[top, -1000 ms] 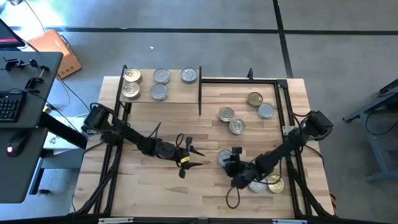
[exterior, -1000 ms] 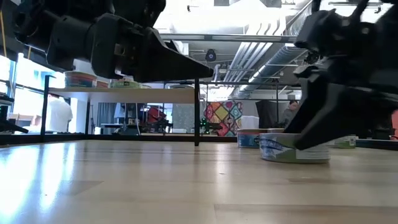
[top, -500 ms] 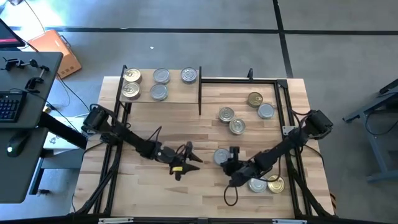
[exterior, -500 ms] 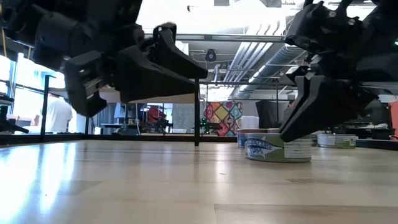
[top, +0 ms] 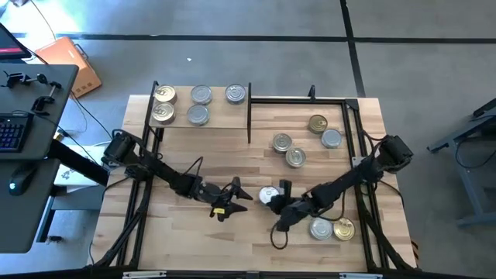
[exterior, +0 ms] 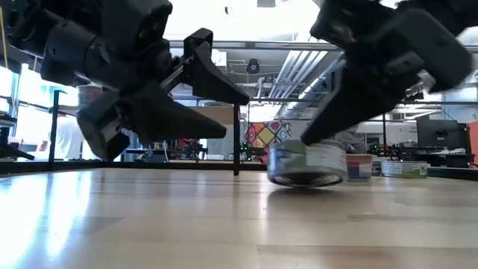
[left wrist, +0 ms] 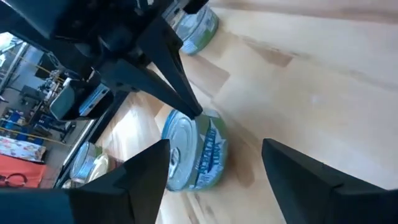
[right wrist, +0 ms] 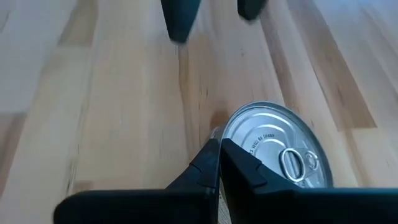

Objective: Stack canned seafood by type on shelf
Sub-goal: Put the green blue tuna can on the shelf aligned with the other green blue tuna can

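Note:
A silver-topped tin of canned seafood (top: 269,195) is held just over mid-table, with my right gripper (top: 277,204) shut on it. My left gripper (top: 239,195) hovers open just left of that tin, its fingers pointing at it and apart from it; the tin (left wrist: 194,154) shows between its two fingers. The shelf (top: 218,118) stands at the far left. On it are two gold-topped tins (top: 163,103) and three silver-topped tins (top: 201,95). My right gripper holds the tin up with its shut fingertips (right wrist: 219,150), which pinch the lid's rim (right wrist: 229,133) on the side facing the table's right edge. The fingers slant down from the table's right and near side. The tin (exterior: 306,163) is tilted and lifted a little off the table top.
Loose tins lie at the far right (top: 282,142) (top: 295,157) (top: 318,123) (top: 332,139), and two more near the front right (top: 321,229) (top: 342,229). A black frame (top: 350,116) borders the table. Bare wood lies between the shelf and my left gripper.
My right gripper has moved toward the table's left edge and lifted the silver-topped tin and carried it toward my left gripper. My left gripper has rolled about its own axis and stayed nearly where it was.

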You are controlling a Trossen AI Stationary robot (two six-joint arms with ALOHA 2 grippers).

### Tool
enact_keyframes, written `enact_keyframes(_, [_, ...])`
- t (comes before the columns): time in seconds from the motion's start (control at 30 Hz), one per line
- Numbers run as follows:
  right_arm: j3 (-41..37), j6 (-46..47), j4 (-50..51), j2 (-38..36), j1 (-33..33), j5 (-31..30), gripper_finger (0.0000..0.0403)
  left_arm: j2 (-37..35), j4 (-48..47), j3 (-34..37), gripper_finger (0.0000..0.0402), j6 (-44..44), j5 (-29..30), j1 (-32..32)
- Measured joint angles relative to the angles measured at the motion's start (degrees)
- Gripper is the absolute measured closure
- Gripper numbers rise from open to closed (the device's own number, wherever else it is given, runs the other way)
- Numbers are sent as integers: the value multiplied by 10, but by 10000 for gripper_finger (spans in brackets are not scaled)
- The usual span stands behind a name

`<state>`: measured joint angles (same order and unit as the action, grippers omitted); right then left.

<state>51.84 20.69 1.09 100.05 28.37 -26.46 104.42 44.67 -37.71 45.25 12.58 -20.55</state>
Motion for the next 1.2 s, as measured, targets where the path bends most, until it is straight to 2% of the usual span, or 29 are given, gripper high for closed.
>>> enact_keyframes(0.1, [12,0,0,0,-14,9,403,7,4,0,149,15,4,6])
enact_keyframes(0.27, [30,0,0,-1,-34,20,403,43,9,0,149,39,44,16])
enact_keyframes(0.47, [36,-7,-4,-1,-52,27,403,88,107,-1,149,23,104,19])
enact_keyframes(0.57, [36,-12,-5,-1,-57,27,403,102,133,-2,149,12,104,19])
enact_keyframes(0.77, [36,-15,-17,-1,-63,27,403,107,125,-10,152,-10,102,21])
enact_keyframes(0.97, [36,-17,-27,-2,-63,27,403,107,121,-11,184,-16,98,29])
enact_keyframes(1.2, [36,-17,-30,-2,-63,19,402,107,118,-11,260,-29,108,23])
